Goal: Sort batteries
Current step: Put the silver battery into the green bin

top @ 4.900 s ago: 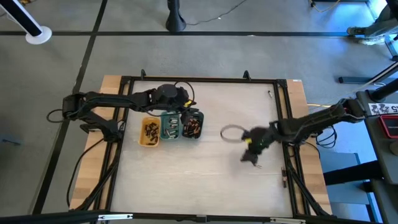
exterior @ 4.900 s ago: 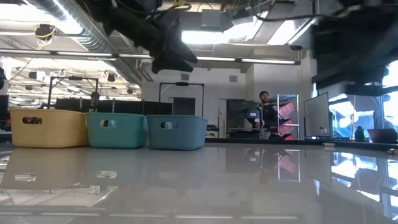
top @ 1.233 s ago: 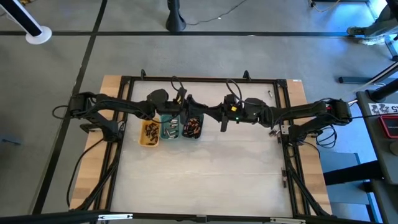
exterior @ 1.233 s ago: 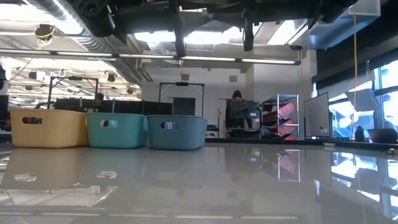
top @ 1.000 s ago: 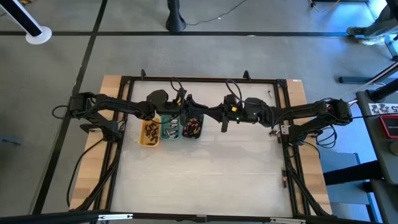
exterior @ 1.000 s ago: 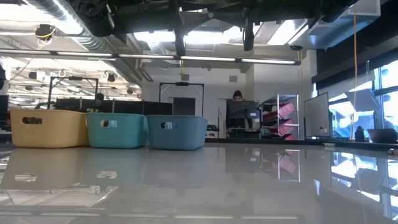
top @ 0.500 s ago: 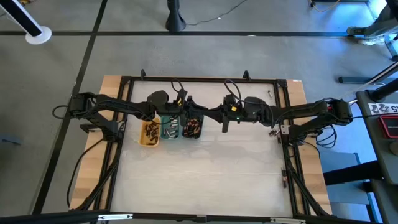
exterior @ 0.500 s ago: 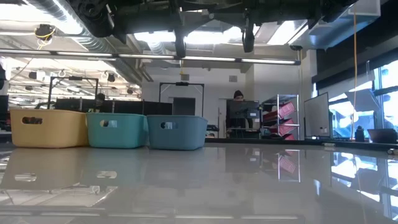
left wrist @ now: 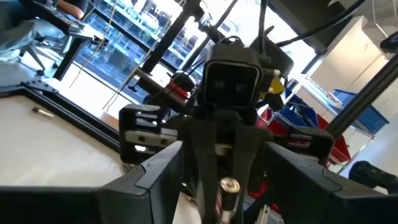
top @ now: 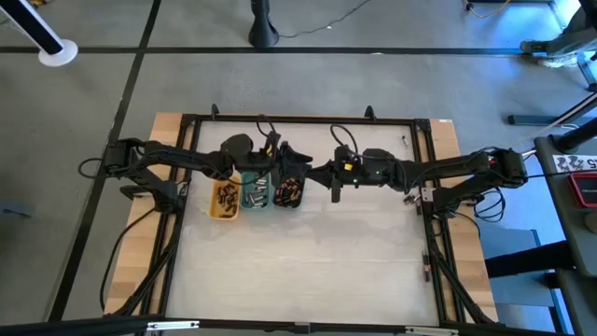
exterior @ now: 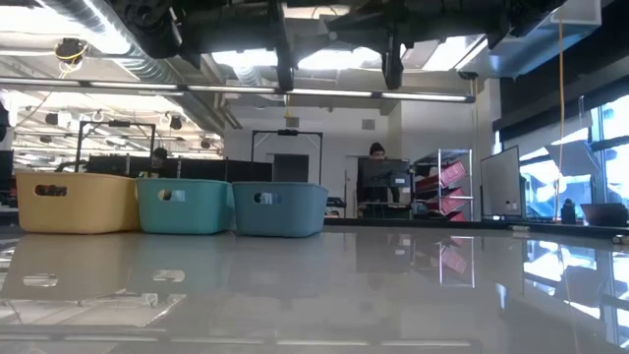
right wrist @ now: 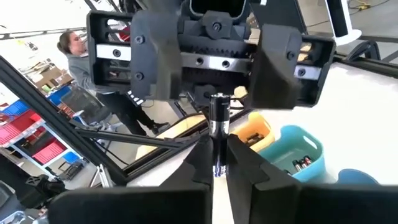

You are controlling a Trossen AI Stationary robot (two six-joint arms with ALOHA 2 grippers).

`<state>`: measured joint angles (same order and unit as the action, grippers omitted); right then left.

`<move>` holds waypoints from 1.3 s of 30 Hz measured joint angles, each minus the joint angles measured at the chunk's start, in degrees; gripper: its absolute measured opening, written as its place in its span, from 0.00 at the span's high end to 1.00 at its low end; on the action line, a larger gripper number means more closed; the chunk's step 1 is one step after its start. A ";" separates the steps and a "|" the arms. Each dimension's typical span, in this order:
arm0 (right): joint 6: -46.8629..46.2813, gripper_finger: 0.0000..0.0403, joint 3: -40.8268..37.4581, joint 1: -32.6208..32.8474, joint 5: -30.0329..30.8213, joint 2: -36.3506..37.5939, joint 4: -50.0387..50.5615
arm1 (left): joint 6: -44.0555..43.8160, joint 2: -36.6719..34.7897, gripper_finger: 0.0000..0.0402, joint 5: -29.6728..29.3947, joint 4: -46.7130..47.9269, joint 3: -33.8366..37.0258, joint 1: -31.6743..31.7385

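Observation:
My two grippers face each other in mid-air over the three small trays, the yellow tray (top: 224,198), the green tray (top: 253,192) and the grey-blue tray (top: 288,191), each holding batteries. My right gripper (right wrist: 216,163) is shut on one dark battery with a silvery band (right wrist: 218,115). My left gripper (top: 284,164) is open. Its fingers (right wrist: 138,62) stand wide on either side of the battery's free end without touching it. The left wrist view shows that silvery end (left wrist: 229,185). My right gripper pinches the battery between its two fingers (right wrist: 202,163) by the end nearer its wrist (right wrist: 217,155). The fingers lie level, pointing toward the table's left, along the battery. The battery is lifted clear and sticks out past the fingertips toward my left gripper.
The trays stand side by side on the table's left half (exterior: 184,206). A small loose cylinder (left wrist: 42,112) lies on the table near the far right corner of the black frame (top: 422,126). People are in the room behind the table.
Over the last second both arms have kept almost still, facing each other. About five seconds ago my right gripper was low over the table's right part. It has since risen and moved toward the left, up to my left gripper.

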<state>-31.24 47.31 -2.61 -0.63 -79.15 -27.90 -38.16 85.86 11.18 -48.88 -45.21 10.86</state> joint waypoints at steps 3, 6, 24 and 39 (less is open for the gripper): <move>0.02 0.95 0.00 0.00 0.86 0.00 -0.07 | 0.21 0.00 0.48 0.00 0.09 0.00 0.08; 0.22 0.96 0.00 -0.04 1.11 0.00 -0.11 | 0.97 0.00 0.48 0.03 0.45 0.00 0.05; 0.48 0.96 0.00 -0.04 2.15 0.04 -0.17 | 3.77 0.00 0.75 0.22 3.34 0.11 0.05; 1.95 0.72 0.02 -0.06 4.07 0.24 0.86 | 5.59 0.00 0.94 0.82 3.54 0.13 0.41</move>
<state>-29.30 47.33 -2.67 3.44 -78.91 -27.03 -32.58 85.86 12.00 -45.34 -45.08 11.28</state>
